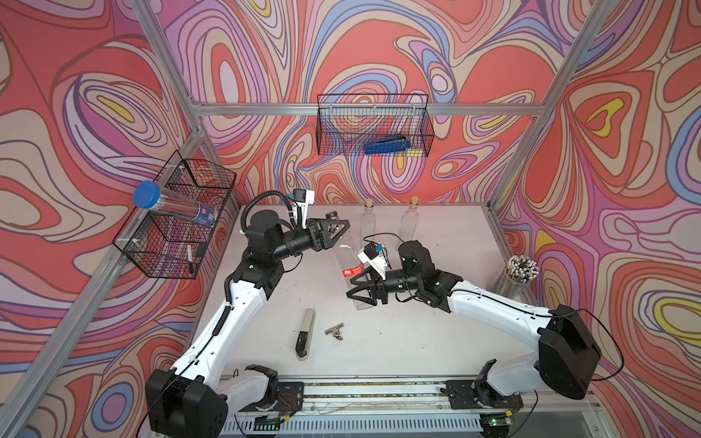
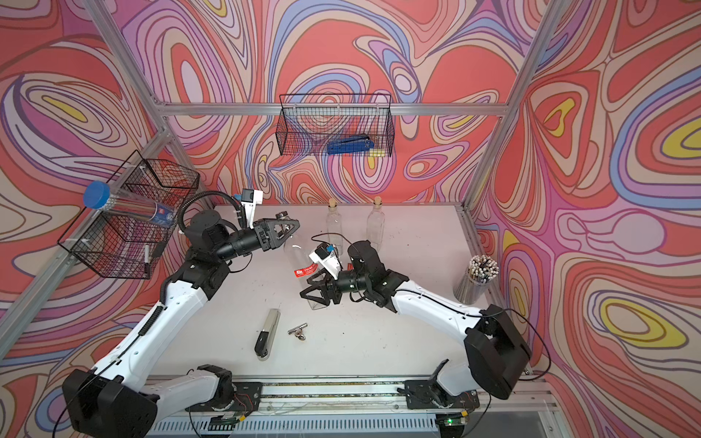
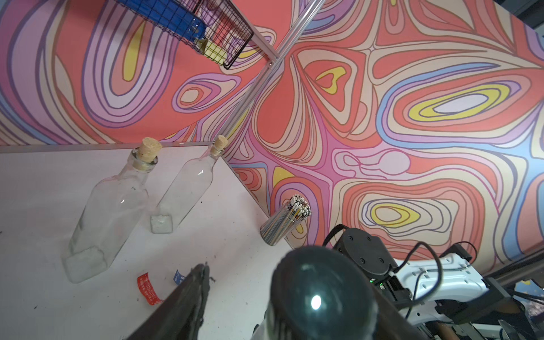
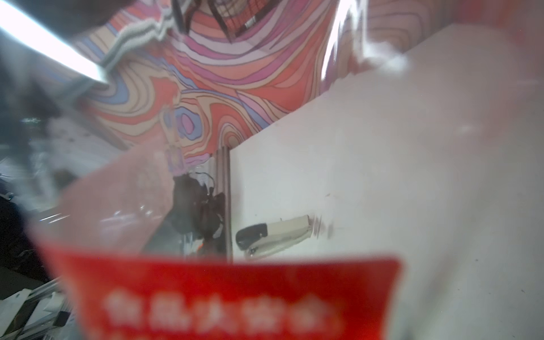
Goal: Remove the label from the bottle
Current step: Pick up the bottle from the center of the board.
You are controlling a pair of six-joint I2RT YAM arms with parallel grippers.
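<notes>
A clear bottle [image 1: 347, 252] with a black cap [image 1: 332, 215] lies slanted between my two arms in both top views. A red label [image 1: 352, 272] with white print is stuck on its side, and fills the lower part of the right wrist view as the label [image 4: 229, 297]. My right gripper [image 1: 361, 294] is shut on the bottle's lower body near its base. My left gripper [image 1: 338, 227] stands open around the cap. In the left wrist view one finger [image 3: 197, 282] is apart from the cap [image 3: 321, 297]. A red scrap [image 3: 148, 287] and a blue scrap [image 3: 177, 276] lie on the table.
Two corked clear bottles [image 1: 368, 223] [image 1: 409, 223] stand at the back. A stapler [image 1: 305, 333] and a binder clip [image 1: 334, 330] lie near the front. A cup of pencils [image 1: 519, 273] stands at the right edge. Wire baskets [image 1: 373, 125] [image 1: 174, 220] hang on the walls.
</notes>
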